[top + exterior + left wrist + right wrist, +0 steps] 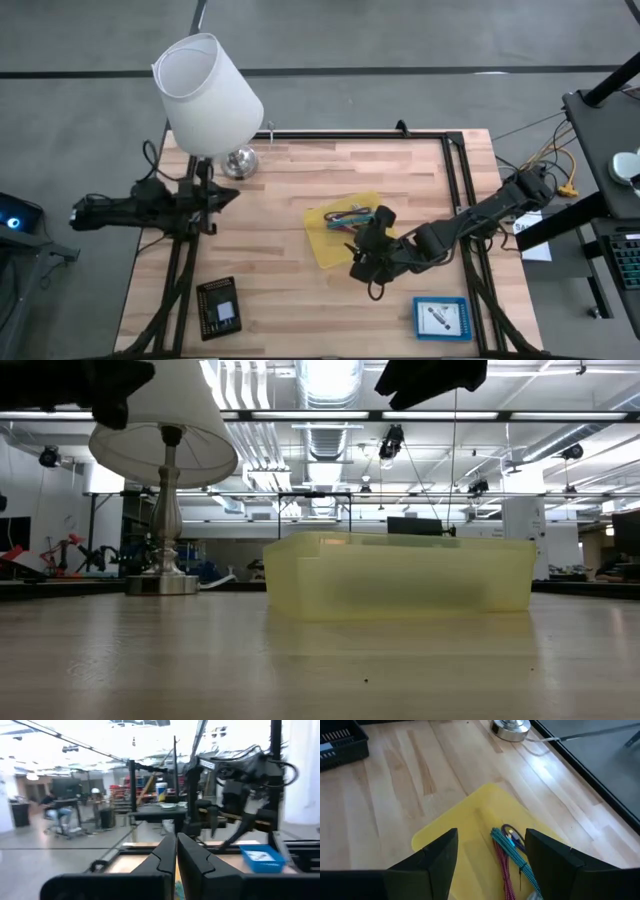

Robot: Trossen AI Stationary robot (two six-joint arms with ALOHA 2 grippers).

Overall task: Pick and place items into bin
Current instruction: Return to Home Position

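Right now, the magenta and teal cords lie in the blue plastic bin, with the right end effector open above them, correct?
No. The magenta and teal cords lie in the translucent yellow plastic bin instead; the right wrist view shows it. The right end effector is open above them, as said.

An open robotics lab: exposed ceiling ducts (322, 438), strip lights (330, 374) (long rows), cluttered workbenches (156, 812).
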